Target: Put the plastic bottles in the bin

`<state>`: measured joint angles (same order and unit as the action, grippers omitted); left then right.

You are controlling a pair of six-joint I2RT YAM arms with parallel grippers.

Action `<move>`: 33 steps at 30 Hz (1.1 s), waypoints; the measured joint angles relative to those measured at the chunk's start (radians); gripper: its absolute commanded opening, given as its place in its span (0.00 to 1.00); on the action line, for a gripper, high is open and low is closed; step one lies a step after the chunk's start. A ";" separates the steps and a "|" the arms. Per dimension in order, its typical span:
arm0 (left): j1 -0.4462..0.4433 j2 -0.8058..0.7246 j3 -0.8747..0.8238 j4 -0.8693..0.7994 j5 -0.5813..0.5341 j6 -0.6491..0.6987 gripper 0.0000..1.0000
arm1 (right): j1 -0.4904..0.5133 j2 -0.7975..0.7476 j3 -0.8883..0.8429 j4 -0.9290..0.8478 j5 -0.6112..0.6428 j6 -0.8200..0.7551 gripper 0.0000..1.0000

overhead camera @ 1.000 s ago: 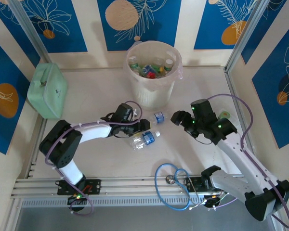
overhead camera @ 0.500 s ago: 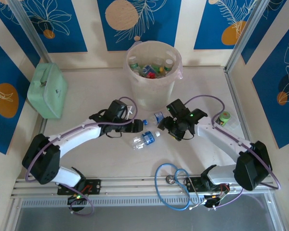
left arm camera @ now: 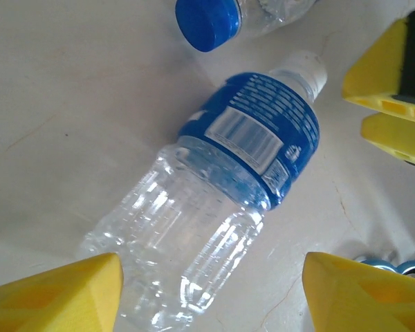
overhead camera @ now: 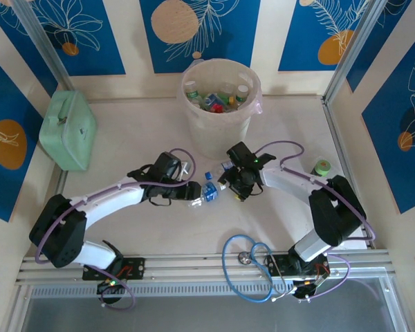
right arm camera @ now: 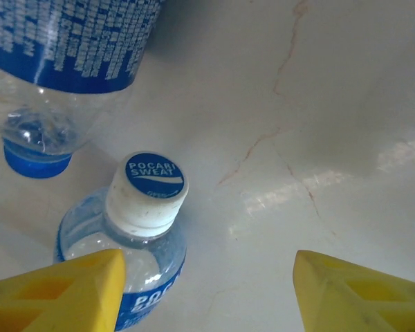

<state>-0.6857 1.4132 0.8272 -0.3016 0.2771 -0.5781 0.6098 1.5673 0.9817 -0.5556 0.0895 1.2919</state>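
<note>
The bin [overhead camera: 218, 131] stands at the back centre with several plastic bottles [overhead camera: 214, 98] inside. Two clear bottles lie in front of it. A white-capped, blue-labelled bottle [overhead camera: 209, 191] [left arm camera: 214, 173] [right arm camera: 135, 228] has its base between my left gripper's [overhead camera: 194, 191] [left arm camera: 211, 277] open fingers, with a gap on the right side. My right gripper [overhead camera: 229, 183] [right arm camera: 207, 270] stands open at that bottle's cap end, its left finger [right arm camera: 62, 290] beside the neck. The blue-capped bottle [overhead camera: 225, 168] [left arm camera: 214, 21] [right arm camera: 48, 83] lies just beyond.
A mint-green case [overhead camera: 69, 130] sits at the far left. A green-topped bottle [overhead camera: 321, 167] rests by the right wall. A blue cable loop [overhead camera: 252, 266] lies on the front rail. My right gripper's yellow fingers [left arm camera: 394, 90] show close to the white cap.
The right arm swung left from the right side to the two bottles. The left gripper drew back left over the white-capped bottle's base. Both pairs of jaws narrowed.
</note>
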 measured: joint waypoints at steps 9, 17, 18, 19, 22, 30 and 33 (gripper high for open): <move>-0.009 0.019 0.000 0.007 0.025 0.001 0.67 | 0.000 0.068 0.006 0.090 -0.001 0.025 0.65; -0.009 0.027 0.000 0.008 0.038 0.001 0.67 | 0.000 0.116 0.011 0.152 -0.008 0.026 0.61; -0.009 0.027 0.000 0.008 0.040 0.001 0.67 | 0.000 0.125 0.011 0.159 -0.011 0.026 0.61; -0.009 0.027 0.000 0.008 0.041 0.001 0.67 | 0.002 0.133 0.011 0.166 -0.012 0.026 0.61; -0.009 0.029 0.000 0.008 0.045 0.002 0.67 | 0.010 0.142 0.011 0.182 -0.015 0.026 0.63; -0.013 0.061 0.025 -0.039 0.072 0.040 0.79 | 0.019 0.142 0.014 0.192 -0.018 0.024 0.66; -0.023 0.077 0.061 -0.090 0.074 0.084 0.83 | 0.018 0.117 0.014 0.173 -0.015 0.021 0.67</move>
<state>-0.7086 1.4899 0.8886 -0.3916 0.3515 -0.4946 0.6281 1.6840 0.9962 -0.3824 0.0746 1.3125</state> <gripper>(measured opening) 0.813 0.662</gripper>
